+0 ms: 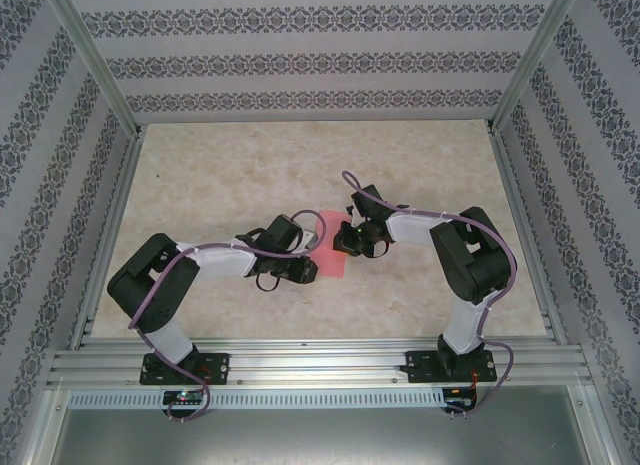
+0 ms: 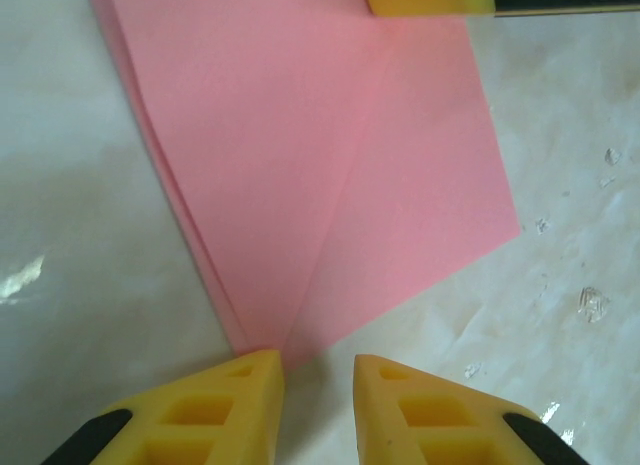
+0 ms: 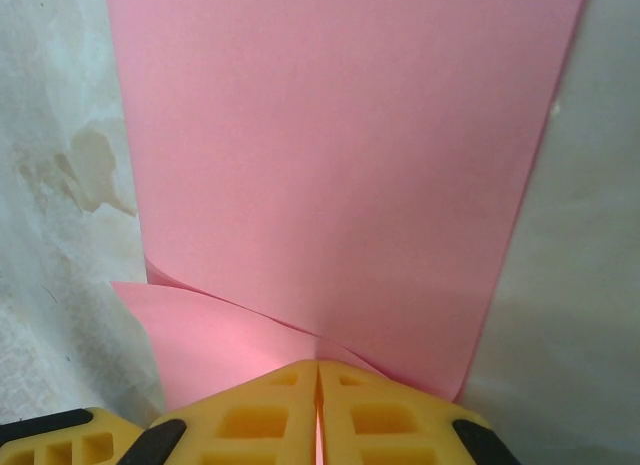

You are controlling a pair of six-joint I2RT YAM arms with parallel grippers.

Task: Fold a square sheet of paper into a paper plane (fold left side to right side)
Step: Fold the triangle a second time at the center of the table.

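Pale table (image 1: pixel 200 185), broad, with both arms reaching in from its near edge. Left arm (image 1: pixel 215 257) elbowed out toward the table's left edge, then bent back in toward the middle. Right arm (image 1: pixel 468 257) mirrored from the right edge, forearm dropping low over the work. Both wrists tipped downward, claws facing each other across a small gap.

Between them, a little right of the table's middle and well away from every edge: pink paper (image 1: pixel 331 247), lying mostly flat. Folded at least once, judging by the doubled edges along one side and the crease running down to a point in the left wrist view. Probably held from two opposite ends to stop any sliding while carrying a flap across.

Right claw (image 3: pixel 318 370) closed tight, pinching the paper at its edge, with a loose layer curling up just ahead of the fingers, likely the flap meant for lifting over.

Left claw (image 2: pixel 315 365) parted slightly, gripping nothing, tips in motion right at the paper's pointed corner.
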